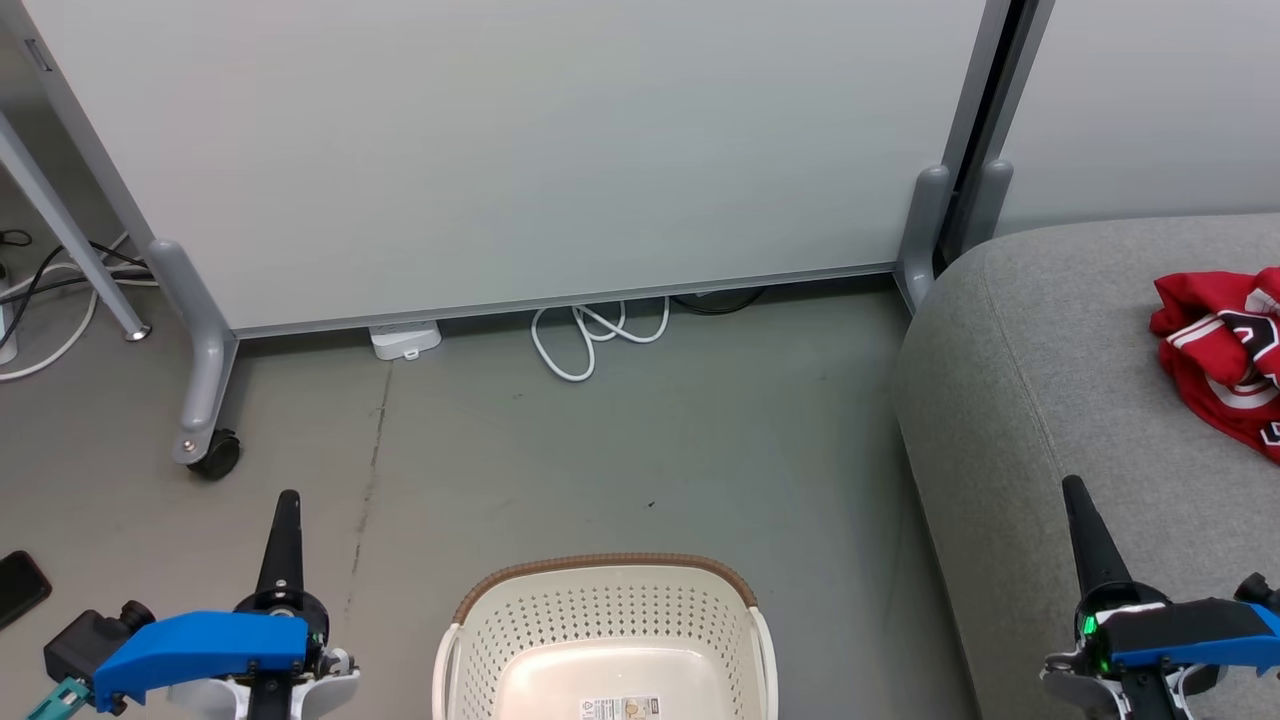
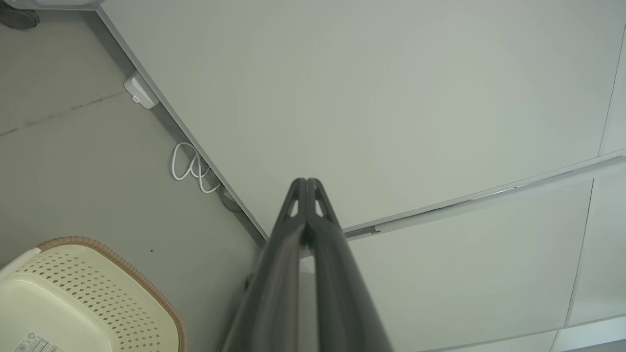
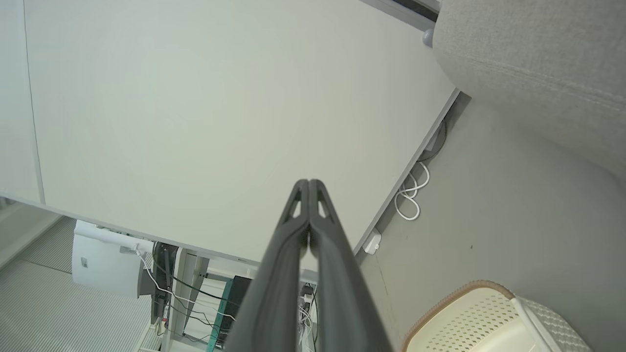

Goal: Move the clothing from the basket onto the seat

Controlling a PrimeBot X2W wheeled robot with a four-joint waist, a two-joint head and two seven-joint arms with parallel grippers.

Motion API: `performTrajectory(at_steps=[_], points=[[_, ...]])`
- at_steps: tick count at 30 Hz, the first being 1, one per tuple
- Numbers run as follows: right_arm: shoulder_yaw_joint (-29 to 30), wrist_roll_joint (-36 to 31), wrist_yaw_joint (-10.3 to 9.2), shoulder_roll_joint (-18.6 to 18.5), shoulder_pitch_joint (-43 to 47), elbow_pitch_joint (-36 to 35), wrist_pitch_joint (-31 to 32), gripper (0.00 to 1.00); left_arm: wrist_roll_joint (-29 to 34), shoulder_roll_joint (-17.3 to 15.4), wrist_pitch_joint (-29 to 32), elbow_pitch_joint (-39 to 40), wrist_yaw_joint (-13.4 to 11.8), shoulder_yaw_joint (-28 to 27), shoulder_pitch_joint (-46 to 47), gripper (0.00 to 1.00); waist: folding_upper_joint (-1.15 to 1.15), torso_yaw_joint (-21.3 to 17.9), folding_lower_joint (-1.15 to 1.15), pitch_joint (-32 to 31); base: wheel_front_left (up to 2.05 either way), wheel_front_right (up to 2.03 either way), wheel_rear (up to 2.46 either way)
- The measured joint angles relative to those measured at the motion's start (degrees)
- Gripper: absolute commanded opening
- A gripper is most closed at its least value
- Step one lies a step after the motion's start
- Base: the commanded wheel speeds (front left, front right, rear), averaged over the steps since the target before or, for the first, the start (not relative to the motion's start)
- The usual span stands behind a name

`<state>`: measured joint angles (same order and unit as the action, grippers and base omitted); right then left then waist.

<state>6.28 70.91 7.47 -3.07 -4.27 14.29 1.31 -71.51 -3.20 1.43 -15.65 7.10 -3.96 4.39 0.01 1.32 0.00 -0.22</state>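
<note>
The red clothing point(image 1: 1222, 352) with white stripes lies crumpled on the grey seat point(image 1: 1040, 380) at the right edge of the head view. The cream basket point(image 1: 604, 612) with a brown rim stands on the floor at bottom centre, its bare bottom with a label showing; it also shows as the basket point(image 2: 93, 293) in the left wrist view and the basket point(image 3: 484, 318) in the right wrist view. My left gripper point(image 1: 286, 503) is shut at lower left, left of the basket. My right gripper point(image 1: 1075, 490) is shut at lower right, over the seat's front. Both hold nothing.
A pale grey wheeled partition panel point(image 1: 500, 150) stands behind the basket, its caster point(image 1: 214, 455) at the left. A white cable point(image 1: 590, 340) and a white adapter point(image 1: 405, 340) lie at its foot. A dark phone point(image 1: 18, 585) lies on the floor at far left.
</note>
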Motion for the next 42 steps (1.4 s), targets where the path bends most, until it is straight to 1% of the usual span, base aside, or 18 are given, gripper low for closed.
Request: performTrajectory(at_steps=[22, 42], points=[[0.1, 11.0, 0.0, 0.1, -0.8, -0.1, 2.7, 0.0, -10.8, 0.2, 2.6, 0.7, 0.0, -1.3, 0.8, 0.0, 0.0, -0.6, 0.0, 0.2, 0.0, 0.0, 0.0], [0.2, 19.6, 0.0, 0.1, -1.5, -0.2, 4.8, 0.0, -19.1, 0.3, 4.7, 1.3, 0.1, -2.4, 1.4, 0.0, 0.0, -1.2, 0.0, 0.4, 0.0, 0.0, 0.0]])
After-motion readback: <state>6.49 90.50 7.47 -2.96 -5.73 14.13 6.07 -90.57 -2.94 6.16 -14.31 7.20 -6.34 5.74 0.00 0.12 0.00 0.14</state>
